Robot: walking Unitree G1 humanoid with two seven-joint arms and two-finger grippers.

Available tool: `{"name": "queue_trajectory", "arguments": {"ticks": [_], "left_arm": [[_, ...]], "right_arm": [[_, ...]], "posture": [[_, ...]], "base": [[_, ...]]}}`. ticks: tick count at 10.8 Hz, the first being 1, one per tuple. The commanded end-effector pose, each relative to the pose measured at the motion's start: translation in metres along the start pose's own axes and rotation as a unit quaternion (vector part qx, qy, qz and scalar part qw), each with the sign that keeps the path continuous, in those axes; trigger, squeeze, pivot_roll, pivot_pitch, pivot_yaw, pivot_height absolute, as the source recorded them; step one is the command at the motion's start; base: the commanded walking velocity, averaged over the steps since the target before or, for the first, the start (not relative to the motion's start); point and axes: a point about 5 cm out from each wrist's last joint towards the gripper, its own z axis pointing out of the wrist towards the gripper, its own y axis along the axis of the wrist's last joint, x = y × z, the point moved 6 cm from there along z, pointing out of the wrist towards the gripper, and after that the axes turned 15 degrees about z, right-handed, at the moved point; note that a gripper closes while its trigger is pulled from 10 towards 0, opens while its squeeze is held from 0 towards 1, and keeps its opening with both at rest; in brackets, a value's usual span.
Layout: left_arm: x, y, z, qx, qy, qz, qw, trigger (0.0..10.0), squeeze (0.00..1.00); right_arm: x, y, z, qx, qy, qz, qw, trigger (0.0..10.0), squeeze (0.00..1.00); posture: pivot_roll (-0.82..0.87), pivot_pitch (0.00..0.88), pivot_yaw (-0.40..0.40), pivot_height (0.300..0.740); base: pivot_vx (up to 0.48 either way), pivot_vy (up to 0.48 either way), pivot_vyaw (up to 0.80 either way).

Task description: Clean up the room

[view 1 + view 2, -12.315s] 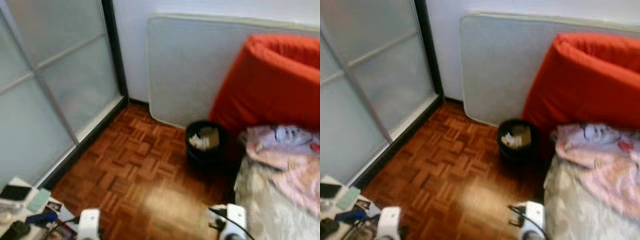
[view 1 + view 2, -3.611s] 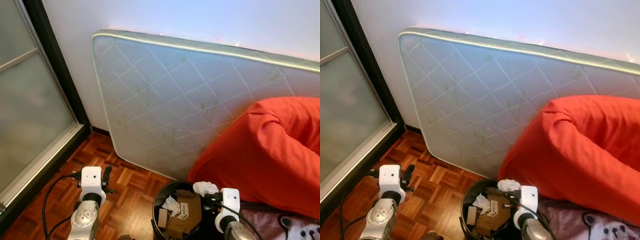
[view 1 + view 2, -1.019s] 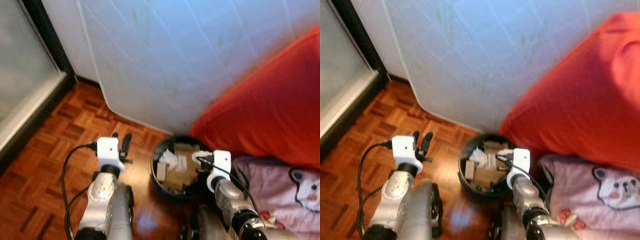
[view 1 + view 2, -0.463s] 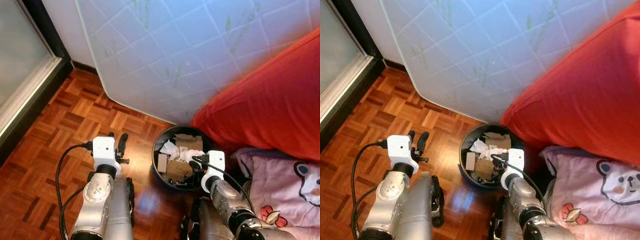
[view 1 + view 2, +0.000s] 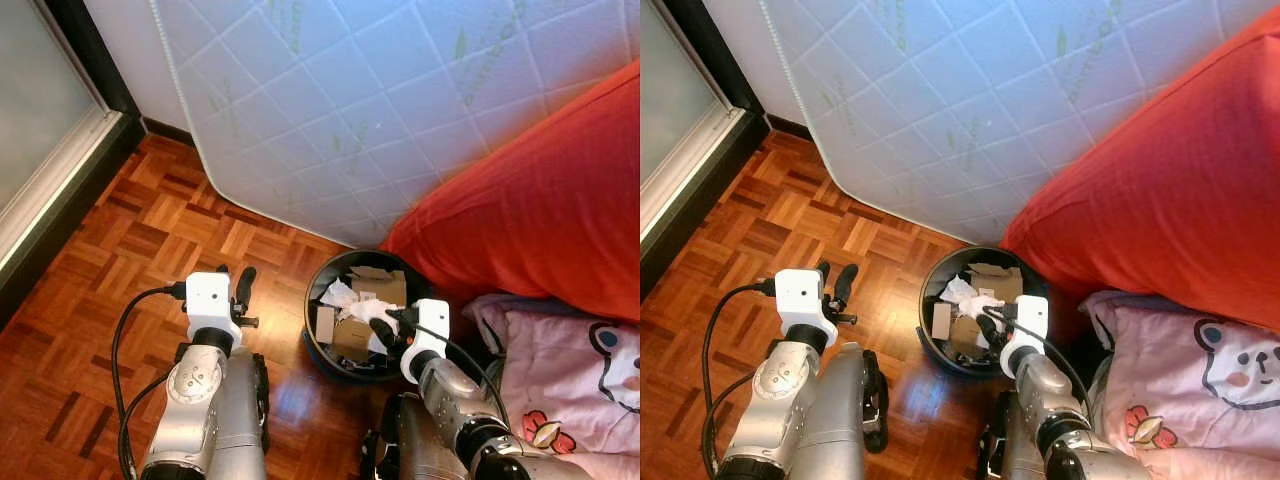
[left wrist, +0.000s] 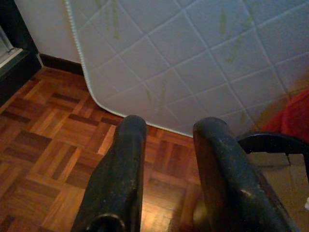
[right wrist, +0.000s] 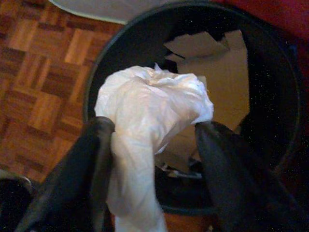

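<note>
A black round bin (image 5: 311, 335) stands on the parquet floor, holding cardboard pieces (image 5: 378, 287) and paper scraps. My right gripper (image 5: 384, 327) hangs over the bin's near rim, open, with a crumpled white tissue (image 5: 374, 310) coming loose between its fingers. In the right wrist view the tissue (image 7: 154, 101) bulges between the two black fingers (image 7: 91, 159), directly above the bin's opening (image 7: 96, 77). My left gripper (image 5: 234, 276) is held open and empty over the floor to the left of the bin, a gap showing between its fingers (image 6: 128, 159).
A white quilted mattress (image 5: 350, 120) leans on the wall behind the bin. A big red cushion (image 5: 540, 210) presses against the bin's right side, with pink bear-print bedding (image 5: 575, 385) below it. A frosted sliding door (image 5: 40, 110) bounds the left. Parquet floor (image 5: 120, 250) lies between.
I have come up to the bin and my view has tilted down onto it. In the last half second my right gripper's black fingers spread open over the bin, letting go of the tissue.
</note>
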Motion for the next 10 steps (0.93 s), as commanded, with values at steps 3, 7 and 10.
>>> {"name": "queue_trajectory", "arguments": {"ticks": [3,7,10], "left_arm": [[-0.004,-0.008,-0.005,0.017,-0.002,-0.003,1.000,10.0,0.00],[-0.004,-0.009,-0.006,0.020,-0.003,-0.002,1.000,10.0,0.00],[-0.004,-0.012,0.000,0.022,-0.009,0.002,1.000,10.0,0.00]], "right_arm": [[-0.004,-0.004,-0.003,-0.005,0.003,0.018,1.000,10.0,1.00],[-0.007,-0.003,-0.004,-0.011,-0.012,-0.049,0.999,10.0,1.00],[-0.016,-0.002,-0.005,-0.016,-0.045,-0.048,0.998,10.0,1.00]], "posture": [[0.27,0.407,-0.105,0.627],[0.27,0.394,-0.103,0.627],[0.28,0.350,-0.085,0.627]], "base": [[0.000,0.000,0.00],[0.000,0.000,0.00],[0.000,0.000,0.00]]}}
